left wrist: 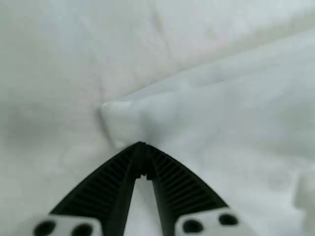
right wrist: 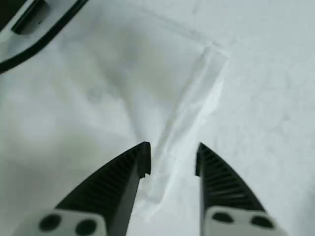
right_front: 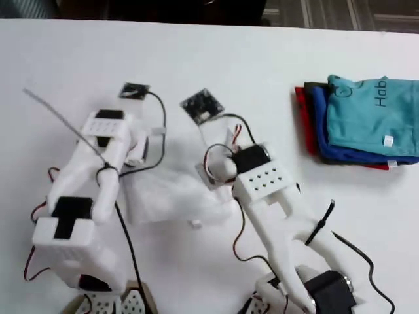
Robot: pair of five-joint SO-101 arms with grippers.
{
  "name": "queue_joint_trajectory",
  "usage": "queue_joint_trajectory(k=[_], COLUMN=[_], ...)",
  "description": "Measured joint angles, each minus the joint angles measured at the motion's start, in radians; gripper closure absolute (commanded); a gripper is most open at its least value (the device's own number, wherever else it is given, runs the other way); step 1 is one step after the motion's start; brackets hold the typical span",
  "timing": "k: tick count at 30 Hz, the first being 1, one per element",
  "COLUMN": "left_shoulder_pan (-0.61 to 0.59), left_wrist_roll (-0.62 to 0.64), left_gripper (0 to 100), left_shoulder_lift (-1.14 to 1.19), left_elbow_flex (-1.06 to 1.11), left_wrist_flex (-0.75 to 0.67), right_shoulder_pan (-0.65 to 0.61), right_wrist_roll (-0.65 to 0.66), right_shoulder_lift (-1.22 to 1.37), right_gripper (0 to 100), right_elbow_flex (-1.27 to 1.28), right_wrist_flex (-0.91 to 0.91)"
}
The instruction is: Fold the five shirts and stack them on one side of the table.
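Note:
A white shirt lies nearly flat on the white table between the two arms. In the left wrist view my left gripper is shut, its tips pinching a puckered corner of the white shirt. My right gripper is open and low over the cloth, one finger on each side of a folded edge of the white shirt. From above, the left gripper is at the shirt's left side and the right gripper at its right side.
At the right of the table sits a stack of folded shirts: teal shirt on top, then blue, a dark one, and red below. The table's far edge runs along the back. Cables hang from both arms.

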Motion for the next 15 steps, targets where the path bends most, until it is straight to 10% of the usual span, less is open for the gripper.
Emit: queue_joint_trajectory(k=[15], left_shoulder_pan=[-0.112], left_wrist_roll=[-0.046], left_gripper=[97], left_shoulder_lift=[-0.442], left_elbow_flex=[0.0], left_wrist_flex=[0.236], right_shoulder_pan=[0.002], right_wrist_roll=[-0.192], right_shoulder_lift=[0.529], right_gripper=[74.8], right_elbow_flex=[-0.339], right_wrist_flex=[0.048])
